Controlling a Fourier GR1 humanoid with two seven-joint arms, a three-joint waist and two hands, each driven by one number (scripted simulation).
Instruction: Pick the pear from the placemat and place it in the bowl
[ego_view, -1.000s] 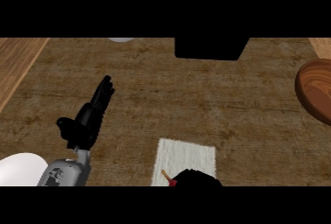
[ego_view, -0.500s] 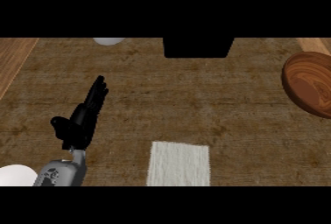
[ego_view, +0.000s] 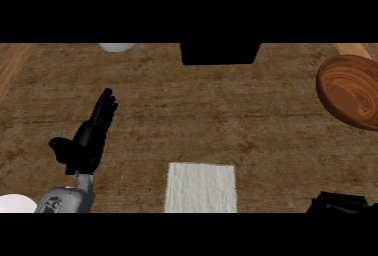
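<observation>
Two hands are in your view, both at the near edge.

1. Left hand (ego_view: 87, 137): near left, above the brown counter top (ego_view: 221, 115). Its fingers (ego_view: 103, 107) are straight and pressed together, pointing toward the far side, with the thumb out to the left. It holds nothing. You see its grey forearm (ego_view: 68, 201) coming in from the near edge below it.

2. Right hand (ego_view: 339, 202): near right corner. You get only a black mass cut off by the edge, and you cannot tell how it is set or whether it holds anything.

3. Placemat (ego_view: 201, 187): white and ribbed, lying flat at the near centre between the two hands. It is well apart from the left hand and about as far from the right hand.

4. Pear: you cannot tell where it is. No part of it shows on the placemat's visible surface, in the bowl, or near the left hand's fingers. If it is at the right hand, that black mass hides it.

5. Bowl (ego_view: 354, 92): wooden, at the far right and cut off by the right edge. What you see of its inside is bare wood grain.

6. Black box (ego_view: 220, 52): far centre, at the top of the counter.

7. White rounded object (ego_view: 117, 47): far left of the box, only partly in view.

8. White rounded object (ego_view: 15, 203): near left corner, just beside the forearm.
</observation>
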